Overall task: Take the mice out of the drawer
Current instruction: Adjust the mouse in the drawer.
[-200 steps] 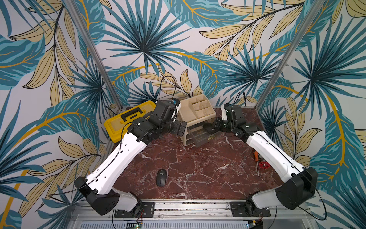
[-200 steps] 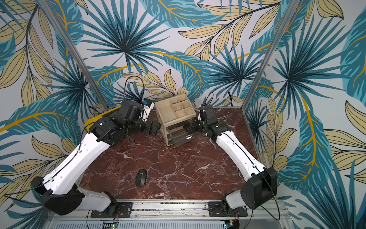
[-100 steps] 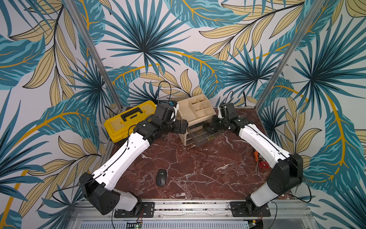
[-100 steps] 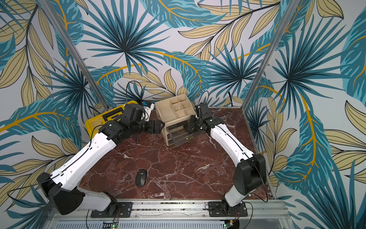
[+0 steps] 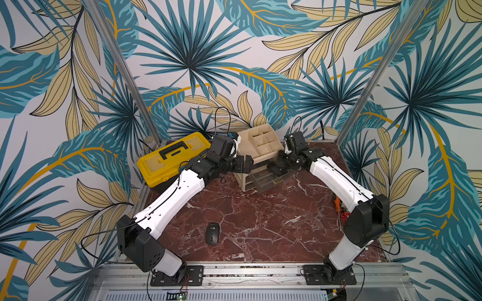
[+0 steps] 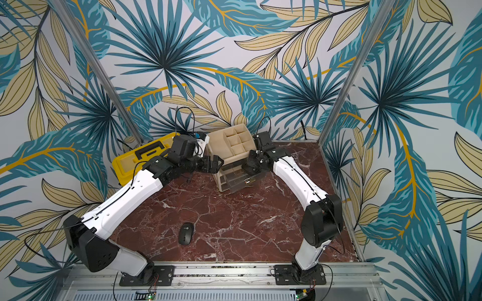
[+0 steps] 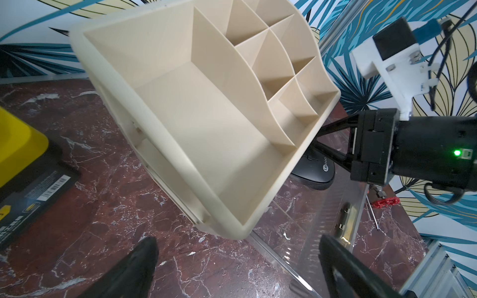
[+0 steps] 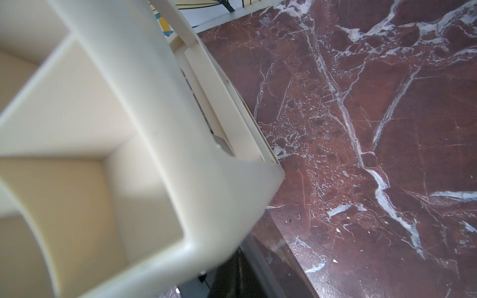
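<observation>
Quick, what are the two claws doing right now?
Left gripper: open, holding nothing.
Right gripper: closed, tips at a mouse; whether it grips it cannot be told.

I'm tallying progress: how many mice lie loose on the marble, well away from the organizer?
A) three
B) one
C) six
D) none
B: only one mouse lies free on the marble tabletop, near the front edge; a second mouse is at the tips of the right gripper beside the organizer.
</observation>
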You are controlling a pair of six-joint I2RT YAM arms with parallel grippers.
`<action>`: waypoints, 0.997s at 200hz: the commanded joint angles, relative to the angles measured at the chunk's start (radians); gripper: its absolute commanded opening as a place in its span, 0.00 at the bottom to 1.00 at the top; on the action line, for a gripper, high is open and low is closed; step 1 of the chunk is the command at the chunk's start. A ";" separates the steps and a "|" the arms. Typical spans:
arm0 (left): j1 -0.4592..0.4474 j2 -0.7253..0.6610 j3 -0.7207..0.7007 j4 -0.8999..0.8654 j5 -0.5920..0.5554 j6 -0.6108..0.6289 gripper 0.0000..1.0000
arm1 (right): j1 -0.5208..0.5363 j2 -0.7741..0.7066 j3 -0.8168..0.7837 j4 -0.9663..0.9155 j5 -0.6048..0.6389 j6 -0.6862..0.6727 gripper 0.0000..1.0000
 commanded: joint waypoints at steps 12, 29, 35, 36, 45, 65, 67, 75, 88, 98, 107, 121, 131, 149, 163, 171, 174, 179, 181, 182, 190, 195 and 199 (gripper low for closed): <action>0.004 0.004 0.020 0.026 0.015 -0.002 1.00 | 0.000 0.031 0.034 -0.094 -0.060 -0.080 0.00; 0.003 0.002 0.022 0.021 0.015 0.001 1.00 | 0.000 0.033 0.037 -0.095 -0.116 -0.116 0.00; 0.003 0.002 0.023 0.019 0.016 0.004 1.00 | -0.001 0.036 0.039 -0.098 -0.137 -0.132 0.00; 0.004 0.002 0.023 0.018 0.015 0.004 1.00 | 0.000 0.036 0.040 -0.099 -0.140 -0.134 0.00; 0.004 0.000 0.025 0.015 0.017 0.006 1.00 | 0.000 0.041 0.047 -0.114 -0.154 -0.150 0.00; 0.003 -0.001 0.028 0.007 0.016 0.009 1.00 | -0.001 0.048 0.059 -0.147 -0.160 -0.179 0.00; 0.004 -0.001 0.028 0.006 0.016 0.008 1.00 | -0.001 0.046 0.058 -0.148 -0.157 -0.179 0.00; 0.004 -0.001 0.030 0.005 0.016 0.010 1.00 | 0.000 0.037 0.049 -0.140 -0.135 -0.181 0.00; 0.003 0.000 0.033 0.005 0.018 0.011 1.00 | -0.001 0.023 0.037 -0.124 -0.121 -0.186 0.00; 0.005 0.001 0.034 0.004 0.019 0.010 1.00 | 0.000 0.015 0.034 -0.119 -0.105 -0.182 0.00; 0.003 0.003 0.036 0.004 0.019 0.010 1.00 | -0.001 0.005 0.024 -0.099 -0.083 -0.175 0.00; 0.004 0.004 0.037 0.002 0.021 0.012 1.00 | 0.000 -0.018 -0.003 -0.048 -0.047 -0.162 0.00; 0.004 0.005 0.037 0.002 0.023 0.012 1.00 | -0.001 -0.029 -0.022 -0.009 -0.037 -0.155 0.00; 0.004 0.008 0.039 -0.001 0.026 0.012 1.00 | -0.001 -0.028 -0.035 0.038 -0.042 -0.138 0.00; 0.003 0.009 0.039 -0.002 0.026 0.012 1.00 | 0.000 -0.024 -0.041 0.062 -0.037 -0.125 0.00; 0.003 0.010 0.039 -0.002 0.029 0.012 1.00 | 0.000 -0.023 -0.046 0.077 -0.036 -0.119 0.00; 0.004 0.009 0.040 -0.002 0.030 0.013 1.00 | 0.000 -0.020 -0.045 0.080 -0.033 -0.118 0.00; 0.004 0.010 0.040 -0.004 0.029 0.015 1.00 | -0.001 -0.016 -0.043 0.082 -0.030 -0.116 0.00; 0.004 0.010 0.040 -0.004 0.029 0.015 1.00 | 0.000 -0.014 -0.042 0.082 -0.028 -0.116 0.00; 0.003 0.010 0.040 -0.005 0.029 0.014 1.00 | 0.000 -0.013 -0.042 0.082 -0.027 -0.115 0.00; 0.003 0.010 0.042 -0.008 0.030 0.017 1.00 | 0.000 -0.005 -0.036 0.077 -0.021 -0.115 0.00; 0.004 0.011 0.043 -0.008 0.030 0.017 1.00 | 0.000 0.002 -0.032 0.071 -0.016 -0.117 0.00; 0.005 0.012 0.043 -0.009 0.031 0.016 1.00 | 0.000 0.007 -0.029 0.067 -0.014 -0.118 0.00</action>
